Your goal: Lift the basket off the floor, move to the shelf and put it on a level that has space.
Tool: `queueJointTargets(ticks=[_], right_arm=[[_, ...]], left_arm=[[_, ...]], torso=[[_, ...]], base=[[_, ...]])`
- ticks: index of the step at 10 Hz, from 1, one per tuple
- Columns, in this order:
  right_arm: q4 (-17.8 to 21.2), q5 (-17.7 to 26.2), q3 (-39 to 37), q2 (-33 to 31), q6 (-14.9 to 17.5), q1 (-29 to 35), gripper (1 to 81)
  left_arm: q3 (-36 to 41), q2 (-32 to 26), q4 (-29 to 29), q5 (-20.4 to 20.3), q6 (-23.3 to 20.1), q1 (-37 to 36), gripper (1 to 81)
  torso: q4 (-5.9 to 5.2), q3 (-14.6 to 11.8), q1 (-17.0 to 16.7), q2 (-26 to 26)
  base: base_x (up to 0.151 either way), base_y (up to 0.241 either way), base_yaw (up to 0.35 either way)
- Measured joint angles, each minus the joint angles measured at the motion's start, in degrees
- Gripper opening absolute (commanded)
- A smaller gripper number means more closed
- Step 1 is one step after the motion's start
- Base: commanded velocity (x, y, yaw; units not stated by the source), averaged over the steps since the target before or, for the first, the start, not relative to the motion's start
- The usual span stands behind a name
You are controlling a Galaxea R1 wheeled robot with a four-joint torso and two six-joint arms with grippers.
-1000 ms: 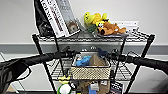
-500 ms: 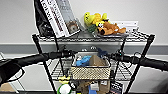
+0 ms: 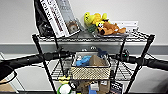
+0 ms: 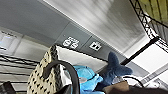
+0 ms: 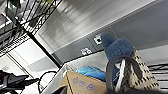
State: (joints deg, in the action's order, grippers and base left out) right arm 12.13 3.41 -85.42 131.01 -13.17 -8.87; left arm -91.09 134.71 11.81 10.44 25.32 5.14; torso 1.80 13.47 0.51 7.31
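Both arms are drawing back outward from the basket between the earlier head pictures and now; the basket is sitting in the same spot on the second level of the shelf, and both arms are staying level; the basket is rectangular, cream, its sides perforated in a woven-looking pattern under a smooth pale rim; it is resting on the thin wire grid between the black metal poles; inside it are lying a soft blue plush toy and a brown cardboard box, matte and flat-sided; the left pincer is drawing back from the basket's left end and the right pincer from its right end, and neither is gripping; on the top tier are leaning glossy books, a crinkled black bag, and fuzzy yellow and orange plush animals; behind, the wall is smooth and pale with a grey band.
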Motion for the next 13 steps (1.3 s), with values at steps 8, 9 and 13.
queueJointTargets(ticks=[8,9,13], right_arm=[[-0.04,-2.07,13.73,-12.13,-0.02,-3.3,81.1],[-0.01,-2.57,15.41,-14.07,-0.02,-4.22,81.1],[0.02,-5.19,22.22,-21.2,0.0,-8.51,81.1]], left_arm=[[15.15,-13.15,0.0,-0.74,0.01,1.72,81.1],[17.55,-15.8,0.0,-1.27,0.01,1.72,81.1],[25.73,-24.52,-0.29,-1.93,-0.1,5.9,81.1]], torso=[[0.0,-0.02,0.0,0.0],[0.0,-0.04,-0.02,0.02],[0.0,-0.06,-0.06,0.06]], base=[[0.0,0.0,0.0],[0.0,0.0,0.0],[0.0,0.0,0.0]])
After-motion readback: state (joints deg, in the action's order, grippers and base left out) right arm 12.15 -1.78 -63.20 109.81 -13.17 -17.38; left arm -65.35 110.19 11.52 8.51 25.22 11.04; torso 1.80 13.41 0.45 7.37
